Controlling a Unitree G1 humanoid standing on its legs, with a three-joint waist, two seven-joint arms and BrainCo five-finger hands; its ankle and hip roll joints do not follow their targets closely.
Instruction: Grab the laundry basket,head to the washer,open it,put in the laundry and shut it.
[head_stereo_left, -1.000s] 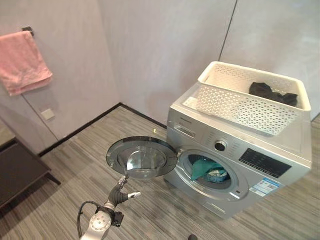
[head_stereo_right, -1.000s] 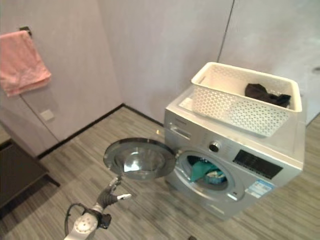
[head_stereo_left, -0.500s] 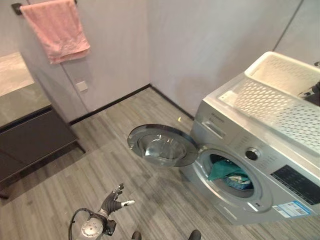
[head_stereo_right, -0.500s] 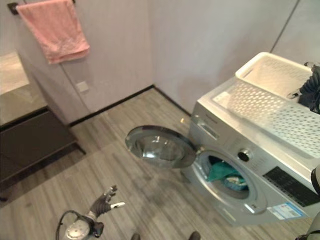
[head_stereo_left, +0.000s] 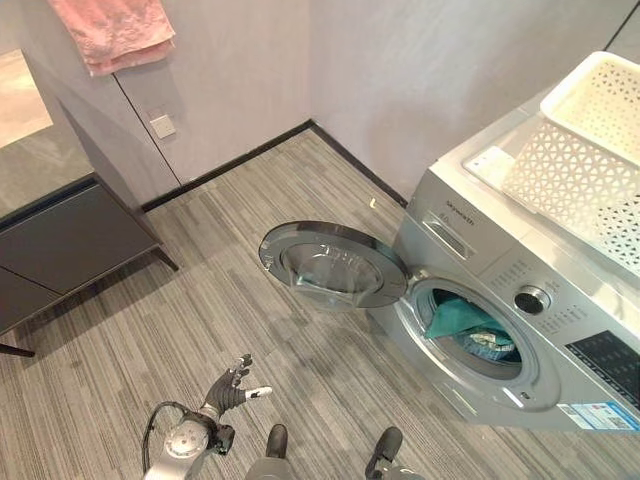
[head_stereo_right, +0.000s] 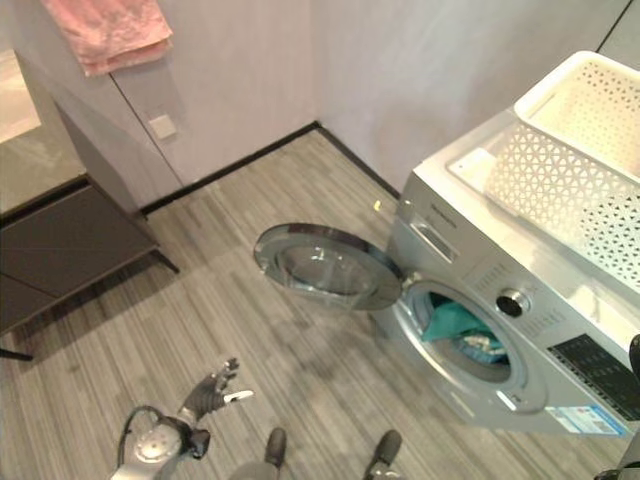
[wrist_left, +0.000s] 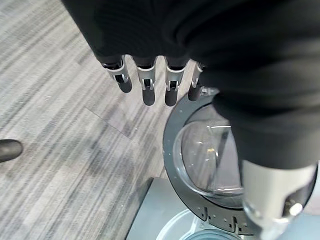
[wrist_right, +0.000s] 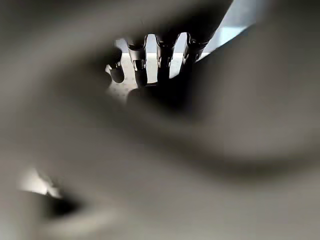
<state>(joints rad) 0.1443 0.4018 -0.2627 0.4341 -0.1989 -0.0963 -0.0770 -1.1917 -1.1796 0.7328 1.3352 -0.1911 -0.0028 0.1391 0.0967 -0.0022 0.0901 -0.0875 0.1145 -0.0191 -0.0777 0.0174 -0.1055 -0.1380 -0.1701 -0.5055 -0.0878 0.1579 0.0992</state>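
Note:
The silver washer (head_stereo_left: 500, 270) stands at the right with its round door (head_stereo_left: 335, 265) swung wide open. Teal laundry (head_stereo_left: 462, 322) lies in the drum. The white perforated laundry basket (head_stereo_left: 590, 150) sits on top of the washer. My left hand (head_stereo_left: 232, 385) hangs low over the floor, well in front of the door, its fingers (wrist_left: 147, 85) straight and open and holding nothing. In the right wrist view my right hand (wrist_right: 162, 55) is over the basket wall (wrist_right: 120, 87) against a dark cloth (wrist_right: 165, 97); its grip is blurred.
A pink towel (head_stereo_left: 110, 30) hangs on the wall at the upper left. A dark low bench (head_stereo_left: 60, 250) stands at the left. Striped grey floor (head_stereo_left: 200, 300) stretches between the bench and the washer.
The camera has swung, so the washer and basket sit further right and more of the bench has come into view. My left hand stays open and low.

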